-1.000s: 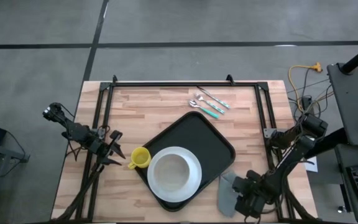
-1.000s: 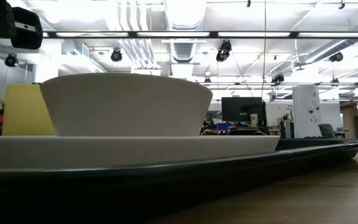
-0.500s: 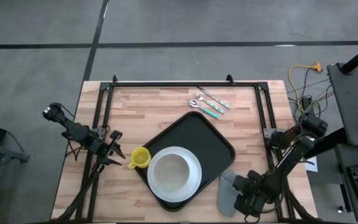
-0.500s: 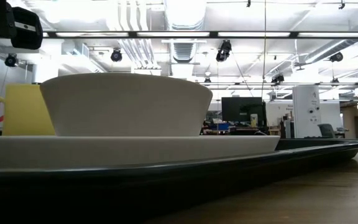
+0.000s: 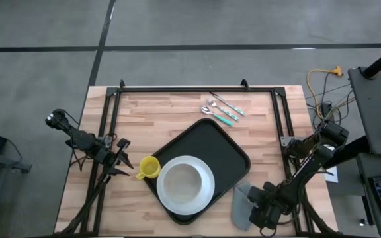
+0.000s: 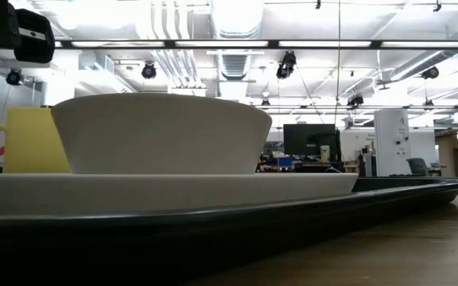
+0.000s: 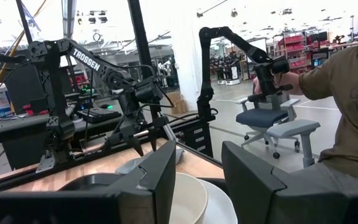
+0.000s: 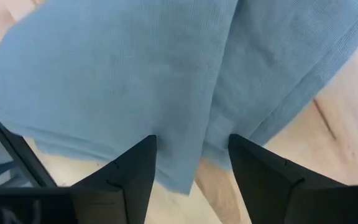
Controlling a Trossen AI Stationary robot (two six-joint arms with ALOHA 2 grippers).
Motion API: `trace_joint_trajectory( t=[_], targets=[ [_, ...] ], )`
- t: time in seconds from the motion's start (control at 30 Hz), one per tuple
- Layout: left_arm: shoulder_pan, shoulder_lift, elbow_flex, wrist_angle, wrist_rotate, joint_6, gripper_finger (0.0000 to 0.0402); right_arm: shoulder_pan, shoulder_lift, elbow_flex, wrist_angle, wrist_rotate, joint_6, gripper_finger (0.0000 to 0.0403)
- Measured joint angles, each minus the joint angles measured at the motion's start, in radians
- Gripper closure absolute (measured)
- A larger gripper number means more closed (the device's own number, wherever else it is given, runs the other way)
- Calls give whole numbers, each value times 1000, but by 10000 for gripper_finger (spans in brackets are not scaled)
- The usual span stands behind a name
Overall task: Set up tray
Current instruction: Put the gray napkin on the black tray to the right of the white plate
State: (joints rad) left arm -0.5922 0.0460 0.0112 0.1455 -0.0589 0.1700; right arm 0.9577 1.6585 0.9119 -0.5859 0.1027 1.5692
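The black tray point(image 5: 225, 147) lies at an angle on the wooden table. A white plate point(image 5: 207, 192) carrying a white bowl point(image 5: 180, 183) sits on the tray's near part. A yellow cup point(image 5: 149, 167) stands at the tray's left edge. My left gripper point(image 5: 122, 162) is open, level, just left of the cup, and faces the bowl point(image 7: 188, 199). My right gripper point(image 5: 256, 213) is open and points down over a folded blue-grey cloth point(image 5: 241, 203) that lies flat on the table, right of the tray. In the right wrist view my right gripper point(image 8: 191, 168) straddles a fold edge of the cloth point(image 8: 123, 74). My right gripper stands over the cloth's folded edge point(image 8: 194, 165) from above, one finger point(image 8: 126, 177) on either side of it. Whether the fingertips touch the cloth I cannot tell. The cloth lies flat on the table.
Cutlery with teal handles point(image 5: 221, 110) lies on the table beyond the tray's far corner. A black frame point(image 5: 190, 88) runs along the far, left and right edges. Bare wood shows at the far left. A person's sleeve point(image 7: 347, 93) shows beyond the table.
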Motion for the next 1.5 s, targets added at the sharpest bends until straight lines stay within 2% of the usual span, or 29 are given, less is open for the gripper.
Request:
trace_joint_trajectory(
  t=[0.17,0.4,0.6,0.83,1.13,1.5],
  targets=[
    [0,0,0,0,0,0,285,0,0,-2,29,-27,20,240],
    [0,0,0,0,0,0,285,0,0,-30,184,-25,-15,274],
    [0,0,0,0,0,0,285,0,-2,-83,198,-27,47,290],
    [0,0,0,0,0,0,285,0,-4,-112,239,-28,30,317],
    [0,0,0,0,0,0,285,-1,-2,-112,243,-55,-35,389],
    [0,0,0,0,0,0,285,-3,5,-42,170,-66,-154,394]
  ],
)
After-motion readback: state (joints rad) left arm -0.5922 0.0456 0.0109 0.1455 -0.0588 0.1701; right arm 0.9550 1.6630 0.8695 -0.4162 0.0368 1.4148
